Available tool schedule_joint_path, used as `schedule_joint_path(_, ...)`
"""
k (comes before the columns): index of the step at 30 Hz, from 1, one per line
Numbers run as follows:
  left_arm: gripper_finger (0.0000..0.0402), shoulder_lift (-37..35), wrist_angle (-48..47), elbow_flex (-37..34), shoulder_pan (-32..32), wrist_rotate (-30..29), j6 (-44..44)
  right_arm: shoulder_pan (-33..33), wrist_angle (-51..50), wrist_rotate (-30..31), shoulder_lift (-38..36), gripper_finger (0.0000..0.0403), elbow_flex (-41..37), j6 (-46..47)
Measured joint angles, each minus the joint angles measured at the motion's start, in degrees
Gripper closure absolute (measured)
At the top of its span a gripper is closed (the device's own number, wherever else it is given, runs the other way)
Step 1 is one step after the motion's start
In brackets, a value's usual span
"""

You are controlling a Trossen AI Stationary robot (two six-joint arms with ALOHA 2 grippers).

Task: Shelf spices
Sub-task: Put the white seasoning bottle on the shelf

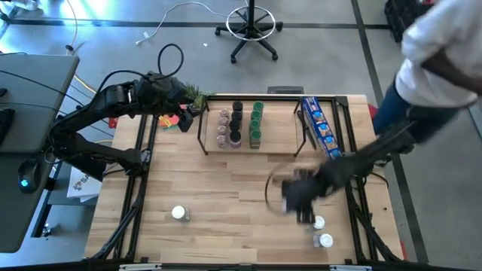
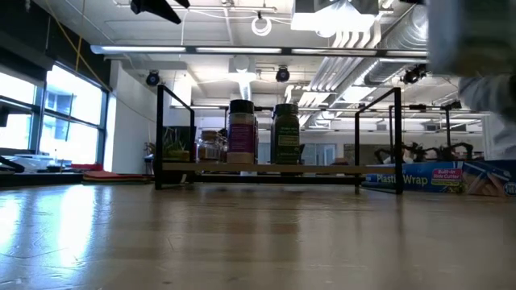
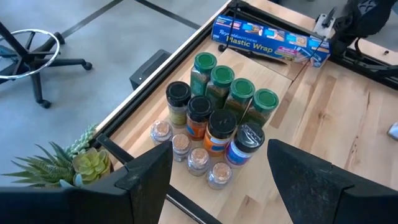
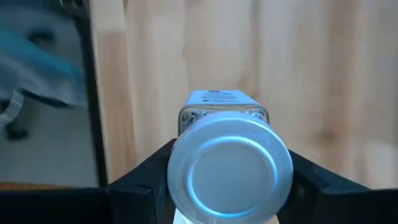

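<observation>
Jars fill most of the shelf (image 1: 248, 143) at the far side of the table (image 1: 226, 203): I can make out three short rows standing upright on the light board, clear-lidded ones toward the potted plant (image 3: 74, 163), black-lidded ones in the middle, green-lidded ones (image 3: 235, 87) on the side nearest the blue plastic-wrap box (image 3: 267, 40). Grouping them by lid keeps the board tidy and leaves bare wood beside the green row for more.

My right gripper (image 4: 224, 205) is over the near right part of the table with its jaws either side of a white-lidded jar (image 4: 229, 169). The wrist view shows both fingers touching the jar's sides just under the lid, so I judge the grip is closing or just made; the high view is too smeared there to say whether the jar is off the wood. Two more white-lidded jars (image 1: 322, 239) stand just beside it, and another (image 1: 179, 213) sits alone at the near left.

My left gripper (image 3: 217, 180) hangs above the shelf's plant end, jaws spread wide and holding nothing, out of the way of the right arm's approach.
</observation>
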Motion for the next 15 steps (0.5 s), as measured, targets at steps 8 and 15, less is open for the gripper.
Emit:
schedule_joint_path(8, 0.0143, 0.0, 1.43, 0.0, 0.0, -0.03, 0.26, -25.33, -17.76, -1.65, -0.39, 0.0219, 22.69, -17.4)
schedule_joint_path(15, 0.0143, 0.0, 1.53, -0.01, 0.0, -0.11, 1.07, -46.52, -20.72, 0.08, 8.12, 0.0219, 30.54, -40.15)
